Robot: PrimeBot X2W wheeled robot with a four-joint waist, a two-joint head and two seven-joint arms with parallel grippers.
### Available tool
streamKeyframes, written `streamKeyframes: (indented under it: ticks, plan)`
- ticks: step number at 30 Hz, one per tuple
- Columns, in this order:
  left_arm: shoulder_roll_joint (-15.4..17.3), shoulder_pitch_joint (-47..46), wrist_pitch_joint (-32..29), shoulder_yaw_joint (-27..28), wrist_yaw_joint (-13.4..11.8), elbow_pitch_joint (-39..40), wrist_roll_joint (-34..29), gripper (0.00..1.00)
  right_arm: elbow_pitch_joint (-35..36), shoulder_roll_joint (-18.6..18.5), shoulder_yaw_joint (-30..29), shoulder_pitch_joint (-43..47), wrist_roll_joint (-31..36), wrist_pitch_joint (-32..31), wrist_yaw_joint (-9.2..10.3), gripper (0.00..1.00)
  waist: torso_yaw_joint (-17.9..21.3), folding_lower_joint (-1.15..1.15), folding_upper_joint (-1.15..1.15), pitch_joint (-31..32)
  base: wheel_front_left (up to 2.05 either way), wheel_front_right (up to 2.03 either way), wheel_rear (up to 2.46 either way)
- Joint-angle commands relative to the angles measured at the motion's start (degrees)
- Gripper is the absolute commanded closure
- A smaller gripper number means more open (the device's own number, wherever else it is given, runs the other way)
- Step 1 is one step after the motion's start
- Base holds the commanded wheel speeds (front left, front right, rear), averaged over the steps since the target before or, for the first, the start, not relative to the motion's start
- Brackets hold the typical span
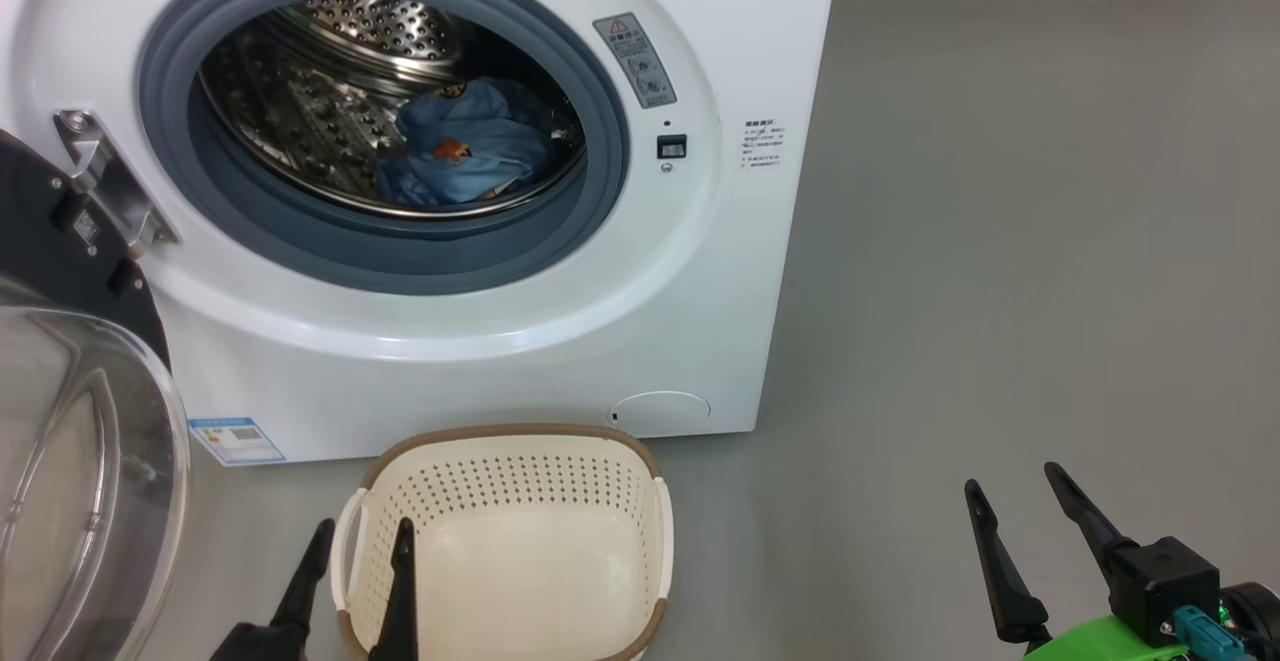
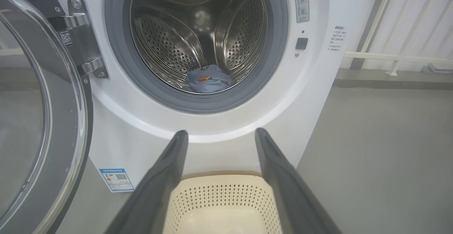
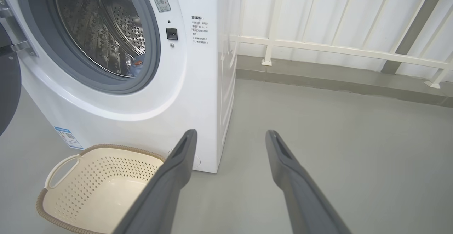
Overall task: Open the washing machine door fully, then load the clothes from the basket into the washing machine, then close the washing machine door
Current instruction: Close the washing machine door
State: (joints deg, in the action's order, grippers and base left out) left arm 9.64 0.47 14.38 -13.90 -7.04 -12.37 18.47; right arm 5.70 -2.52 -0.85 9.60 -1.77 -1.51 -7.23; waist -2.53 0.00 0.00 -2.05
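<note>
At the left, the washing machine door [image 1: 70,411] hangs wide open on its hinge. We judge it rigid and glossy, best pushed at its outer rim. Our left gripper [image 1: 364,526], jaws spread wide and holding nothing, hovers over the left edge of the empty basket [image 1: 512,432]. The clothes [image 1: 465,156] lie farther back inside the washing machine [image 1: 690,301]. Our right gripper [image 1: 1010,478] is likewise spread and holding nothing.

Grey floor [image 3: 336,149] meets a white railing [image 3: 339,50] along a raised kerb [image 3: 318,80].
</note>
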Motion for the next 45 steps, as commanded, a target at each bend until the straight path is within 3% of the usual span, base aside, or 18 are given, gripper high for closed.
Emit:
streamKeyframes:
  ticks: [1,45]
  plan:
    - [0.29,-2.78,0.60,1.77,-0.16,0.93,-0.60,0.00,1.73,-0.69,0.88,-1.06,0.53,0.12,-0.25,0.00,-0.03,0.00,0.00,-0.07,0.00,0.00,0.00]
    - [0.97,-3.18,0.62,0.88,-0.89,0.56,-2.00,0.00,0.94,-0.38,-0.33,-1.68,0.10,0.68,-0.25,0.00,-2.09,0.00,0.00,-0.68,-0.39,0.39,0.00]
